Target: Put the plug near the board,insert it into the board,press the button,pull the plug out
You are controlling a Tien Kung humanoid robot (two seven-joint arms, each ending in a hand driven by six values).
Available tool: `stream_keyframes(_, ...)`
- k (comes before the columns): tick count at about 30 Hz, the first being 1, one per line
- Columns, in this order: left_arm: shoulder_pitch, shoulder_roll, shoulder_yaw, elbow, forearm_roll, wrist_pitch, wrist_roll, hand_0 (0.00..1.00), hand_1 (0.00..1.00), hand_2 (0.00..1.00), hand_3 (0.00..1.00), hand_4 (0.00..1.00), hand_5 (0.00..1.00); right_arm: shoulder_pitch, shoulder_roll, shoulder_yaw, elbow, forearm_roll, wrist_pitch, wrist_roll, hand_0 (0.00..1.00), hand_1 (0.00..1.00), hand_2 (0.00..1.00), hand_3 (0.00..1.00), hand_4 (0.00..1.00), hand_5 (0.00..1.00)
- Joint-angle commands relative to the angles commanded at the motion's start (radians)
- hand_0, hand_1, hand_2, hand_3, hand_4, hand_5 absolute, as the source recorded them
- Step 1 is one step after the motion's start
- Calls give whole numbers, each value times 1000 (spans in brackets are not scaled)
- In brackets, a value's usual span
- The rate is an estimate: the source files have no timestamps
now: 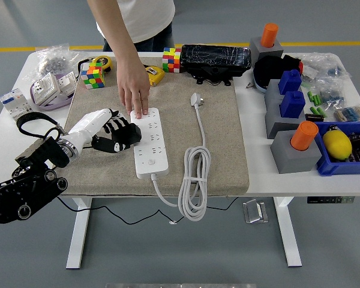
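Note:
A white power strip [150, 144] lies lengthwise on the tan mat [222, 156]. Its white plug [195, 99] lies on the mat to the right of it, with the white cord [194, 180] running down to a coil at the mat's front edge. My left hand [117, 134] rests on the mat against the strip's left side, fingers loosely curled, holding nothing. A person's hand [135, 90] reaches down from the far side, with its fingertips on the strip's far end. My right arm is out of view.
Two colour cubes [91, 76] [171, 59], a yellow tape measure [153, 74] and a black box [216, 58] sit along the mat's far edge. Grey blocks with blue and orange pegs [291, 120] and a blue bin [345, 150] stand at the right.

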Motion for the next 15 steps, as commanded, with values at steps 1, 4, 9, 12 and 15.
stream_keyframes(1, -1, -1, 1, 2, 1, 3, 0, 427, 388, 469, 549, 755, 2, 0, 0, 0, 0, 0, 0, 0, 621, 684, 672, 566, 978, 593)
stream_keyframes(4, -3, -1, 3, 2, 2, 2, 0, 427, 388, 469, 549, 755, 2, 0, 0, 1, 1, -1, 0, 0, 621, 684, 672, 566, 978, 593)
stream_keyframes(9, -3, -1, 7, 3, 4, 0, 1, 427, 387, 469, 548, 753, 2, 1, 0, 3, 3, -2, 0, 0, 621, 684, 672, 567, 978, 593)
stream_keyframes(12, -1, 1, 7, 1, -4, -7, 0, 507, 488, 577, 598, 960, 63, 1, 0, 3, 4, -3, 1, 0, 622, 684, 671, 567, 978, 593)
stream_keyframes(15, 2, 3, 5, 2, -22, -14, -5, 507, 488, 577, 598, 960, 63, 1, 0, 4, 6, -4, 1, 0, 622, 684, 671, 567, 978, 593)
